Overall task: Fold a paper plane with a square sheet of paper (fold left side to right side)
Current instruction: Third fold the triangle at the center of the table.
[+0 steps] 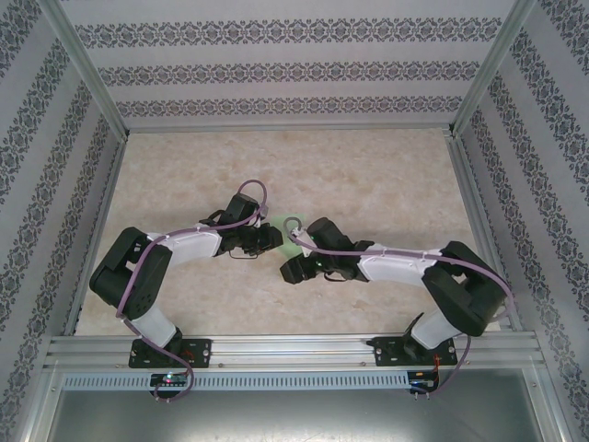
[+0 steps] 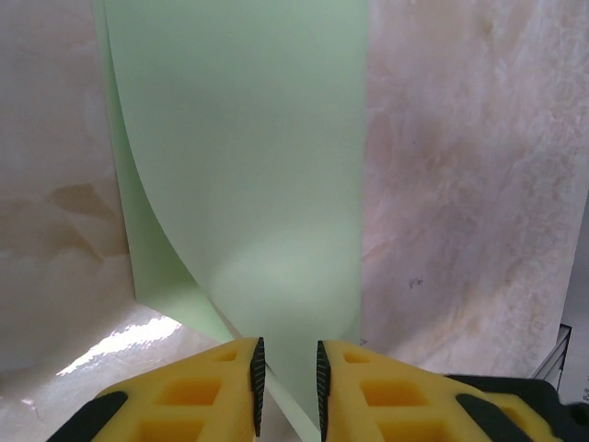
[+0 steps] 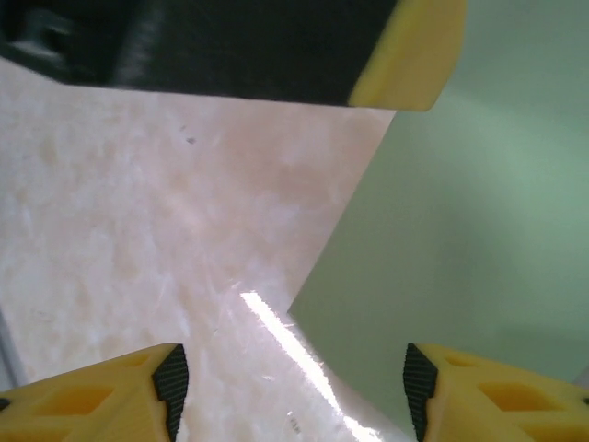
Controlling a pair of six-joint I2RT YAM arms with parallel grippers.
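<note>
The square sheet of paper point(image 1: 291, 245) is pale mint green and lies mid-table between the two arm tips. In the left wrist view the sheet point(image 2: 248, 166) is bent over on itself, its left layer curling up from the table. My left gripper point(image 2: 288, 359) point(image 1: 274, 238) has its jaws a narrow gap apart, with the sheet's near edge running between the pads. My right gripper point(image 3: 290, 368) point(image 1: 296, 267) stands wide open just above the table. A corner of the sheet point(image 3: 479, 230) reaches toward its right finger. The left gripper's yellow finger point(image 3: 405, 55) hangs above. A paper plane is out of view.
The marbled beige tabletop point(image 1: 368, 175) is ringed by aluminium rails point(image 1: 294, 350) at the front and uprights at the sides, with patterned walls behind. Both black-and-white arms bend inward, their purple cables looping over the elbows.
</note>
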